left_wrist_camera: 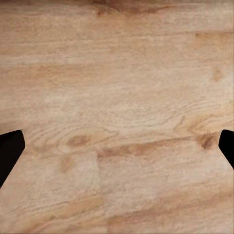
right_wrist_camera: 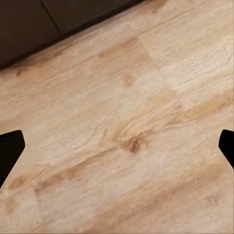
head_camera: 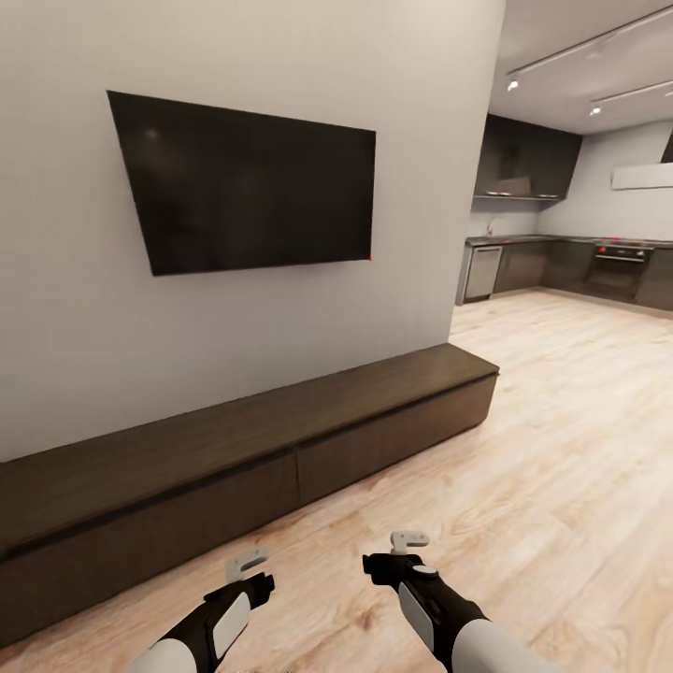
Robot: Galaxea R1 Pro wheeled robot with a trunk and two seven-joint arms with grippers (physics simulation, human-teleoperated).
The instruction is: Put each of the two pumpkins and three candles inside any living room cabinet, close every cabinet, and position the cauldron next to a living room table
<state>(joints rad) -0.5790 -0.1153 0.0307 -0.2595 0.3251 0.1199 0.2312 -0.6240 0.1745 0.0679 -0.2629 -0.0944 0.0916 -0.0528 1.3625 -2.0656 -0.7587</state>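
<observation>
Pale wood-plank floor (head_camera: 561, 449) runs to a far kitchen. Long, low, dark-brown cabinet (head_camera: 280, 449), drawers closed, lines the left wall under a flat black TV (head_camera: 248, 192). Left hand (head_camera: 245, 565) and right hand (head_camera: 408, 540) hover released, empty.

The cabinet (head_camera: 280, 439), a long, low, dark-brown unit, runs along the foot of a pale wall (head_camera: 75, 355), and its flat fronts sit flush and shut. A black television (head_camera: 248, 182) hangs on the wall above the cabinet. In front of the cabinet lies a light wooden floor (head_camera: 561, 449). The left gripper (head_camera: 248, 564) and the right gripper (head_camera: 408, 540) hover over the floor just in front of the cabinet, both empty. Beyond the cabinet's far end, dark kitchen cupboards (head_camera: 561, 266) line the far wall.
</observation>
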